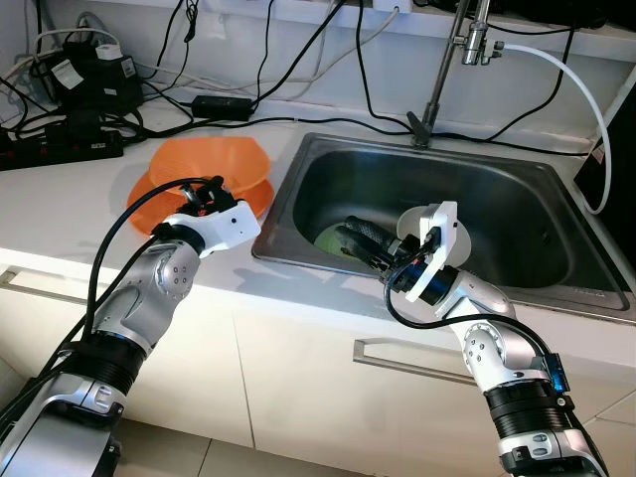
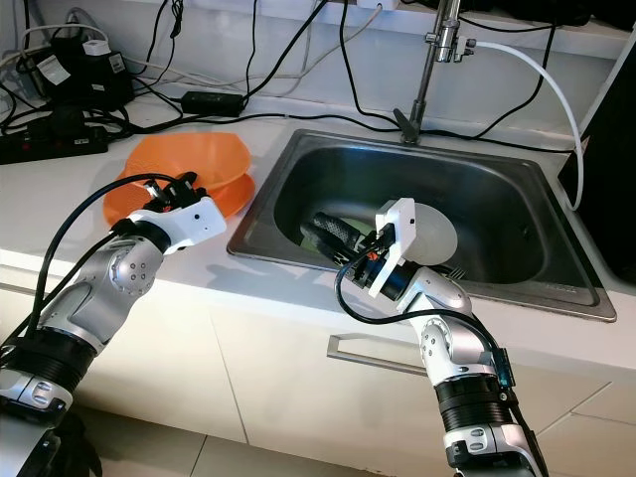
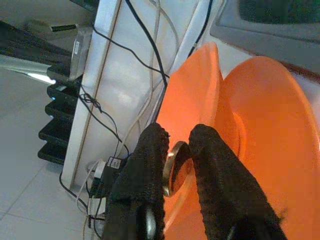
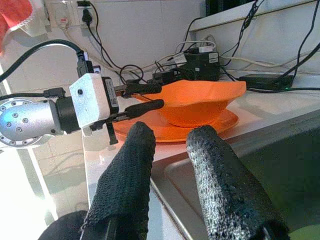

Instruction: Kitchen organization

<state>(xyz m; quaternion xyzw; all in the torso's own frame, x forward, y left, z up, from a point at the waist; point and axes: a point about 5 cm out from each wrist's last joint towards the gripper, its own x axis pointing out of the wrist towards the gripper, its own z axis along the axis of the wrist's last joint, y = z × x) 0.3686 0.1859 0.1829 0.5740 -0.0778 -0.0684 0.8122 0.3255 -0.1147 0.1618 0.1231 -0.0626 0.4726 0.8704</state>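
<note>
L tool (image 3: 177, 165) pinching small metal disc (image 3: 172, 167) over orange bowl (image 1: 214, 164), R tool (image 4: 167, 165) open, empty, above sink (image 1: 517, 209)

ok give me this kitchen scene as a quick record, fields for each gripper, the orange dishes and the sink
left gripper: above the orange plate's near rim, fingers pinching a small round metal object
right gripper: above the sink, fingers apart, empty
orange bowl: sits on orange plate, on counter left of sink
sink: steel; holds a green item and a white plate
faucet: behind sink
</note>
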